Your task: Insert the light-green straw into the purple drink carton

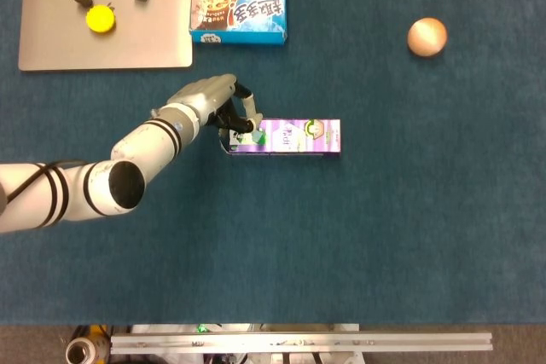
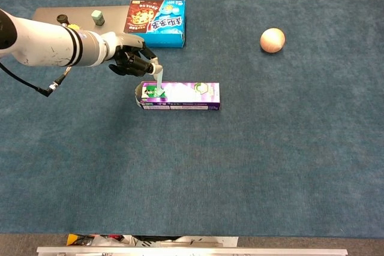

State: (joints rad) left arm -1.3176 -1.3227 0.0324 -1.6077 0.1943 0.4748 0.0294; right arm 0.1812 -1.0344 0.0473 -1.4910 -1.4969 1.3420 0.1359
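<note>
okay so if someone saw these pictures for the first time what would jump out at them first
Probably the white left arm reaching in, its left hand pinching the light-green straw over the near-left end of the purple drink carton, which lies flat mid-table. Next, the bright snack box at the far edge and the lone pale ball far right.

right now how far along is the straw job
Done: the left hand has the straw pinched and brought over to the carton, which lies flat on the table. In hand: the straw's lower tip sits at the carton's left end. Left: whether it has pierced the hole is unclear; pushing in and releasing remain.
</note>
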